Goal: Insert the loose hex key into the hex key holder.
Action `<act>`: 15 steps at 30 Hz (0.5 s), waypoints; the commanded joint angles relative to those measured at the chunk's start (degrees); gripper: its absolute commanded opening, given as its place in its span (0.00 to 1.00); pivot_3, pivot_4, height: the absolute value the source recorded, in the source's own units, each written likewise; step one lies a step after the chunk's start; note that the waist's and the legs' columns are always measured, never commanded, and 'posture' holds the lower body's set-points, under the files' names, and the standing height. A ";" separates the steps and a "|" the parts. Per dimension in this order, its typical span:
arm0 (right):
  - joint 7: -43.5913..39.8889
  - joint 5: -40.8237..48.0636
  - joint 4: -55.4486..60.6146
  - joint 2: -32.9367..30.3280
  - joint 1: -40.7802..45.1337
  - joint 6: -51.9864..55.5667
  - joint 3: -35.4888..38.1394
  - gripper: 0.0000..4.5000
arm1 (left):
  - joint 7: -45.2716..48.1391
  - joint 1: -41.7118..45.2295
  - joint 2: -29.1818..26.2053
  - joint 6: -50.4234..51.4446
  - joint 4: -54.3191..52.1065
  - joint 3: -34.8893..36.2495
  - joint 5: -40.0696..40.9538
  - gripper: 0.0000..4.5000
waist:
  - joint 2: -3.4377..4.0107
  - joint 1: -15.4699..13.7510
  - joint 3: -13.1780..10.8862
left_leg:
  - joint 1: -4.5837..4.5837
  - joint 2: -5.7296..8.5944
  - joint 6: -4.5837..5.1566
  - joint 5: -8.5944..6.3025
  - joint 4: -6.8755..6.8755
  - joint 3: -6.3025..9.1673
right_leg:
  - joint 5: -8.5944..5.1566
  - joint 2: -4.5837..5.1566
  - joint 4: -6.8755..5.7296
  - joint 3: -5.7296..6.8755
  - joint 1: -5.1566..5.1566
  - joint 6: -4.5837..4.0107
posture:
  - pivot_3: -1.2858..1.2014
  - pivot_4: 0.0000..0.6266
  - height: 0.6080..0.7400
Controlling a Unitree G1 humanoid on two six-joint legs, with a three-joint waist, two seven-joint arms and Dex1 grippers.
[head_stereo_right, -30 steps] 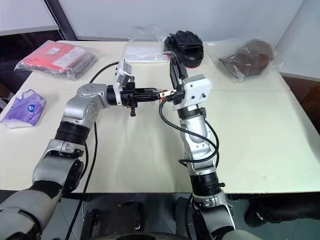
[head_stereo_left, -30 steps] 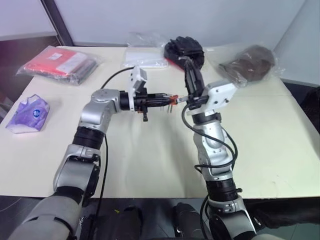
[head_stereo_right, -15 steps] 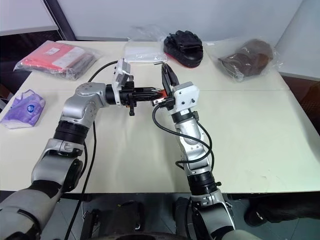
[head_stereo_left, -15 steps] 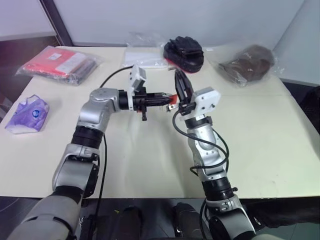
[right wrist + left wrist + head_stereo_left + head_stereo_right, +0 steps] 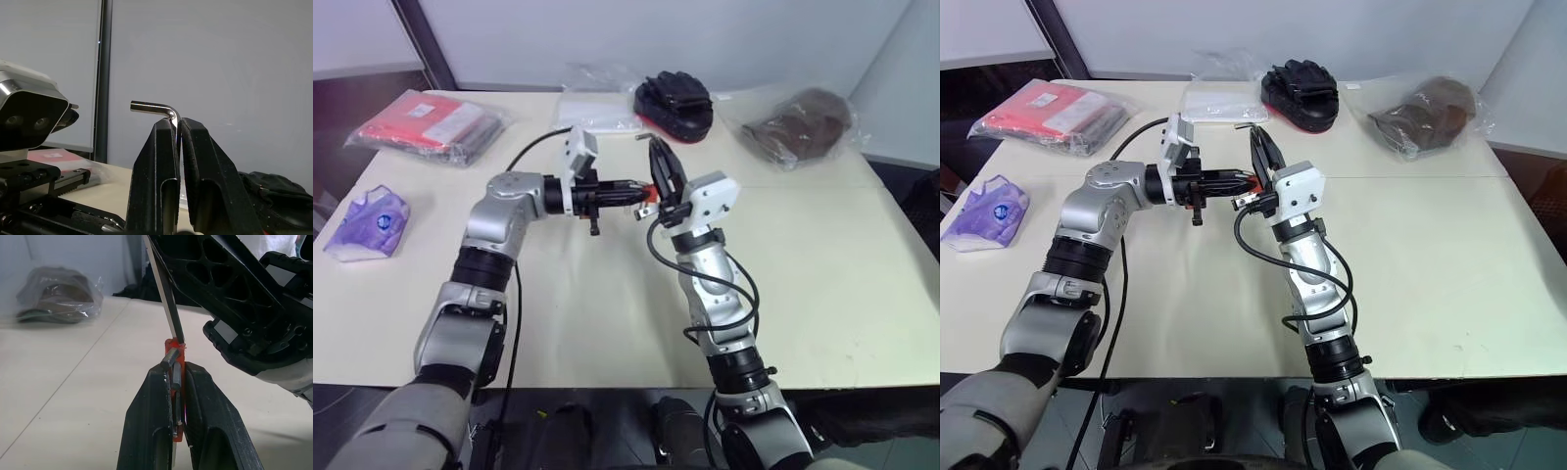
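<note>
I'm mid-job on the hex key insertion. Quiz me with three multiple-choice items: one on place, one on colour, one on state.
1. Where is the hex key holder?
A. Lying on the table
B. Clamped in the left end effector, held above the table
C. Inside the red packet

2. What colour is the holder's plastic block?
A. Orange-red
B. Blue
C. White

3. What state is the right end effector in?
A. Wide open, empty
B. Shut on the loose hex key
C. Shut on a glove

Answers:
1. B: the left wrist view shows the block pinched between the black fingers.
2. A: it shows orange-red at the fingertips.
3. B: the right wrist view shows the key's bend sticking out above the closed fingers.
</note>
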State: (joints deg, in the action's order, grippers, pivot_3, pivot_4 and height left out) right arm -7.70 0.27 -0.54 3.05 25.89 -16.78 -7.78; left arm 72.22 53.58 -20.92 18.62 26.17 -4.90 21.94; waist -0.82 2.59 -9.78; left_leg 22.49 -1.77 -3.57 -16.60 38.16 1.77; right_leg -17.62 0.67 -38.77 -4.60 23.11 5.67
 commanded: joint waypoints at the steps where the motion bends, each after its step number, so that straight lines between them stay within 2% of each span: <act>1: -0.10 0.48 0.10 0.38 0.76 -1.27 0.24 0.00 | 0.08 0.17 -0.30 0.17 -2.49 1.49 1.10 0.00 | 0.00 0.00 0.00 | 0.00 0.00 0.00 0.00 0.00 0.00 | 0.00 0.00 0.00 0.00 0.00 0.00 | 0.52 0.24 1.00; 15: 0.05 0.57 -1.16 -0.16 1.22 -2.01 1.12 0.00 | -0.10 -0.02 -0.19 1.18 -3.63 1.89 1.55 0.00 | 0.00 0.00 0.00 | 0.00 0.00 0.00 0.00 0.00 0.00 | 0.00 0.00 0.00 0.00 0.00 0.00 | 0.52 0.24 1.00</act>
State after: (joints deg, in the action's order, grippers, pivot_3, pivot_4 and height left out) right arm -7.79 0.28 -2.50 2.84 26.33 -17.89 -7.48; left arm 71.97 52.97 -20.93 19.84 25.43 -4.71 21.97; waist -0.82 2.59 -9.78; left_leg 22.49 -1.77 -3.57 -16.60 38.16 1.77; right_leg -17.62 0.67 -38.77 -4.60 23.11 5.67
